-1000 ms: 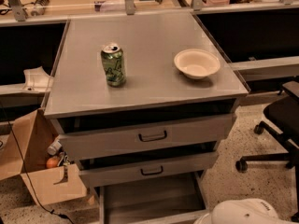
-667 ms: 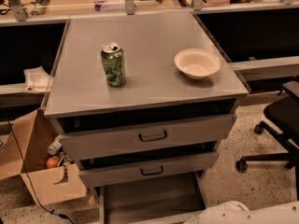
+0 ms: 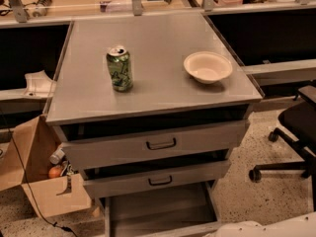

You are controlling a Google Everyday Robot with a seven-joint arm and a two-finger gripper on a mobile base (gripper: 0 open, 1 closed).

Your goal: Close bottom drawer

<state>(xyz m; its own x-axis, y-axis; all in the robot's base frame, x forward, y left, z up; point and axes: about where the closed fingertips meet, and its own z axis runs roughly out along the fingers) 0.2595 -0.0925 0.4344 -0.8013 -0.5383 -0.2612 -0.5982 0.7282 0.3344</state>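
Note:
The bottom drawer [image 3: 158,210] of the grey cabinet stands pulled out far toward me; I see its shallow flat grey tray, while its front and handle are cut off by the lower edge of the view. The two drawers above it, the top one [image 3: 158,143] and the middle one [image 3: 157,179], each stand slightly ajar. A white rounded part of my arm [image 3: 269,228] shows at the bottom right, beside the open drawer's right side. My gripper is out of view.
A green can [image 3: 119,68] and a cream bowl [image 3: 208,66] stand on the cabinet top [image 3: 158,38]. An open cardboard box [image 3: 42,181] sits on the floor at the left. A black office chair [image 3: 296,132] stands at the right.
The white part of my arm has sunk lower and shifted right along the bottom edge. The drawers, can and bowl have not moved.

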